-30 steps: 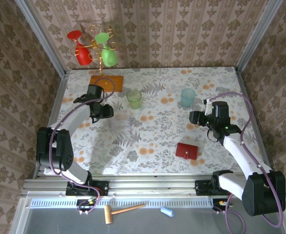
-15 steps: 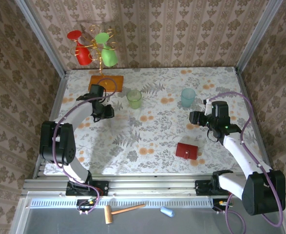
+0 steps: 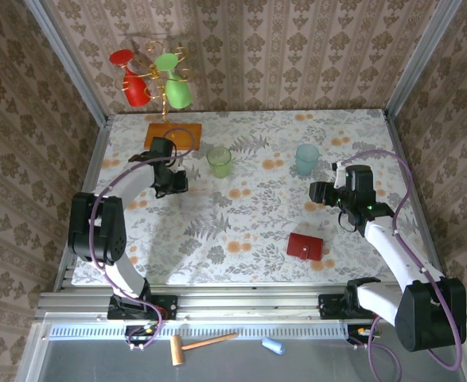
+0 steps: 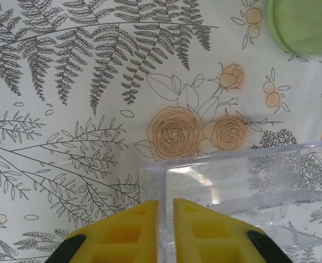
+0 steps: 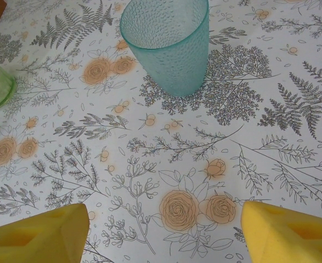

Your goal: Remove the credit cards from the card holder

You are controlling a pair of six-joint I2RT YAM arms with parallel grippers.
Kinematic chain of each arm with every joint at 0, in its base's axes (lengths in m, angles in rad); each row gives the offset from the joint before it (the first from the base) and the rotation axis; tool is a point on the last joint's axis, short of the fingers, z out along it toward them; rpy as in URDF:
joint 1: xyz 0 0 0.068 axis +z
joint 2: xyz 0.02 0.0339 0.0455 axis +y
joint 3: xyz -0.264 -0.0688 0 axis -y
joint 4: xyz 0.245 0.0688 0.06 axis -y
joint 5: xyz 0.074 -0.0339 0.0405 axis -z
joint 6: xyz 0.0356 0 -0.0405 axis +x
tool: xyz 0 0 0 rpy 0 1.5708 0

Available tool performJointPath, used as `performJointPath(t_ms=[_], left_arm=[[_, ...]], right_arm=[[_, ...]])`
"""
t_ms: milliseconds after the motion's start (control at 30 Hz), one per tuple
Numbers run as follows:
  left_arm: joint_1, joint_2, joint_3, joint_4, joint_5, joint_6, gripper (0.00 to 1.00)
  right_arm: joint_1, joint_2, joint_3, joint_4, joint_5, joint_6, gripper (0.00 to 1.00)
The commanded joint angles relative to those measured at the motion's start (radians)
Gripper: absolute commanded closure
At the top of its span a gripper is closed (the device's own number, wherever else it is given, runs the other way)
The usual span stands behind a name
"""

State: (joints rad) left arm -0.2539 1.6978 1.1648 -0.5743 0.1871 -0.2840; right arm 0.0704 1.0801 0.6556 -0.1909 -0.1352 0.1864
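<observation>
The card holder (image 3: 305, 246), a small flat red wallet, lies folded shut on the flowered cloth at the near right. The credit cards are hidden. My right gripper (image 3: 317, 192) hovers behind the card holder, well apart from it. In the right wrist view its jaws (image 5: 163, 219) stand wide open over bare cloth with nothing between them. My left gripper (image 3: 172, 181) is far off at the back left. In the left wrist view its yellow fingers (image 4: 165, 204) are shut on the thin wall of a clear plastic box (image 4: 243, 186).
A green cup (image 3: 219, 161) and a teal cup (image 3: 307, 158) stand upright mid-table; the teal cup (image 5: 169, 44) is just ahead of my right gripper. An orange wooden base (image 3: 174, 134) at the back left carries a wire stand with red and green glasses (image 3: 155, 79).
My left gripper's jaws have closed in on the clear box's wall, and the left arm has shifted slightly down and toward the middle of the table. The right arm and the card holder have not moved.
</observation>
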Motion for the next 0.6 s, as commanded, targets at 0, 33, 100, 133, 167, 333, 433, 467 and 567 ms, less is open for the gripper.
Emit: performJointPath(t_ms=[0, 33, 100, 133, 167, 333, 433, 467, 567], left_arm=[[-0.011, 0.013, 0.031, -0.034, 0.0, 0.022, 0.87], [-0.014, 0.011, 0.033, -0.036, -0.003, 0.022, 0.88], [-0.017, 0.01, 0.036, -0.039, -0.006, 0.02, 0.89], [-0.018, 0.01, 0.035, -0.039, -0.008, 0.018, 0.89], [-0.019, 0.008, 0.036, -0.039, -0.011, 0.015, 0.89], [-0.05, 0.0, 0.045, -0.036, -0.048, -0.015, 0.96], [-0.082, 0.002, 0.056, -0.032, -0.064, -0.048, 0.99], [-0.093, 0.003, 0.06, -0.028, -0.064, -0.06, 1.0], [-0.137, 0.011, 0.077, -0.022, -0.082, -0.11, 1.0]], right_arm=[[0.006, -0.006, 0.021, -0.015, 0.009, -0.008, 0.26], [0.006, -0.008, 0.019, -0.016, 0.009, -0.009, 0.26], [0.007, -0.009, 0.017, -0.015, 0.011, -0.009, 0.26], [0.006, -0.011, 0.018, -0.015, 0.011, -0.01, 0.26], [0.006, -0.012, 0.016, -0.015, 0.011, -0.01, 0.26], [0.006, -0.02, 0.017, -0.015, 0.013, -0.01, 0.26], [0.006, -0.023, 0.016, -0.018, 0.013, -0.011, 0.26], [0.006, -0.024, 0.016, -0.016, 0.014, -0.011, 0.26], [0.006, -0.028, 0.016, -0.016, 0.017, -0.012, 0.26]])
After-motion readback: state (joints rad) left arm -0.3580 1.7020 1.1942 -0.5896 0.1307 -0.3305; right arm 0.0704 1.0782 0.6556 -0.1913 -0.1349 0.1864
